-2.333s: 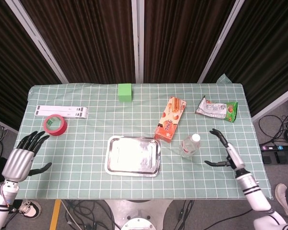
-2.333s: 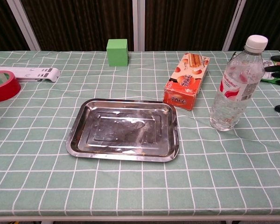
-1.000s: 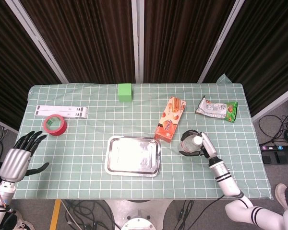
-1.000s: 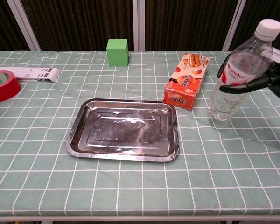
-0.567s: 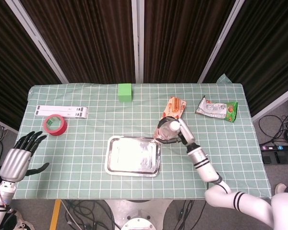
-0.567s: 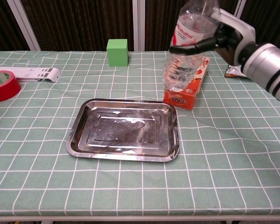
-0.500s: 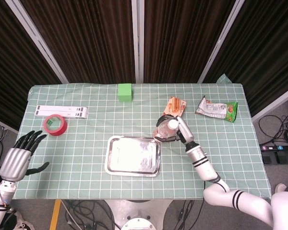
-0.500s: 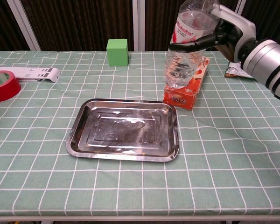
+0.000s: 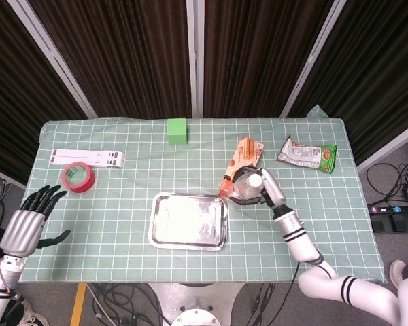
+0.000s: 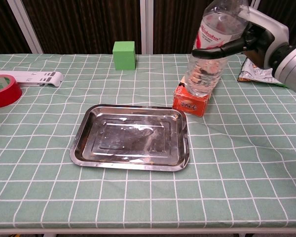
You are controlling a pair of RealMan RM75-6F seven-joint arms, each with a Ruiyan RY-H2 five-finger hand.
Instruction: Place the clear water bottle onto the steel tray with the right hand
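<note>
The clear water bottle [image 10: 211, 49] with a red and white label hangs in the air, gripped by my right hand [image 10: 256, 35]. It is tilted, its bottom over the orange snack box [image 10: 189, 101], to the right of the steel tray [image 10: 84, 137]. From the head view the bottle [image 9: 246, 185] and right hand [image 9: 266, 191] lie just right of the tray [image 9: 156, 227], which has nothing on it. My left hand [image 9: 26, 221] hovers open off the table's left front corner, holding nothing.
A green cube [image 9: 177, 130] stands at the back. A red tape roll [image 9: 78, 176] and a white strip [image 9: 87, 157] lie at the left. A snack packet [image 9: 307, 155] lies at the back right. The orange snack box [image 9: 243, 157] is beside the tray.
My right hand closed on the bottle, lifted it off the table and carried it left toward the tray; in the last half second it shifted back right a little. The left hand stayed put.
</note>
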